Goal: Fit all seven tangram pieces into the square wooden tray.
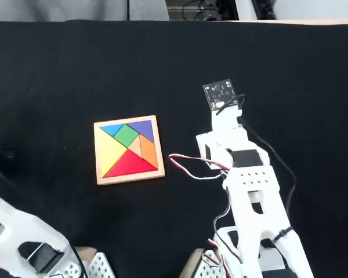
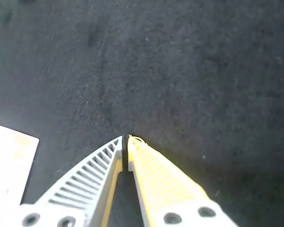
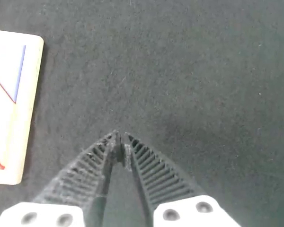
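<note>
The square wooden tray lies left of the table's centre. Inside it lie a blue triangle, a purple triangle, a green square, a yellow triangle, a red triangle, an orange piece and a small tan triangle, all flat and close together. The right arm stands to the right of the tray. My right gripper is shut on nothing above the black cloth, with the tray's edge beside it. My left gripper is shut and holds nothing.
Black cloth covers the table. The left arm sits at the front left corner. A pale corner, perhaps the tray, shows beside the left gripper. Red and white cables hang between the right arm and the tray.
</note>
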Available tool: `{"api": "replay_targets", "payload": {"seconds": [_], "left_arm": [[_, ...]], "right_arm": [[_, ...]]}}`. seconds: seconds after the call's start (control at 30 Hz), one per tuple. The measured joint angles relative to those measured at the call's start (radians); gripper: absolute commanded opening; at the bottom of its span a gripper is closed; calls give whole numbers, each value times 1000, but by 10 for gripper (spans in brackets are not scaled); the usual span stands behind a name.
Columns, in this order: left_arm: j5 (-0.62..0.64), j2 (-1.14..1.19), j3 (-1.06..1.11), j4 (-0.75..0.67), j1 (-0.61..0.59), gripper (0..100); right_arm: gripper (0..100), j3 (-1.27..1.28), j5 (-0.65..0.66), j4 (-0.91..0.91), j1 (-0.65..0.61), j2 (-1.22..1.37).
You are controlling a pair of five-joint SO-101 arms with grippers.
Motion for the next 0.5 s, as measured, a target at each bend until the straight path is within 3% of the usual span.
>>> {"api": "replay_targets", "payload": {"seconds": [0.27,0.5], "left_arm": [[-5,-308,362,-25,-41,29],[83,-439,417,25,-5,29]], "right_arm": [[11,0,0,0,0,0],[11,0,0,5,0,0]]}}
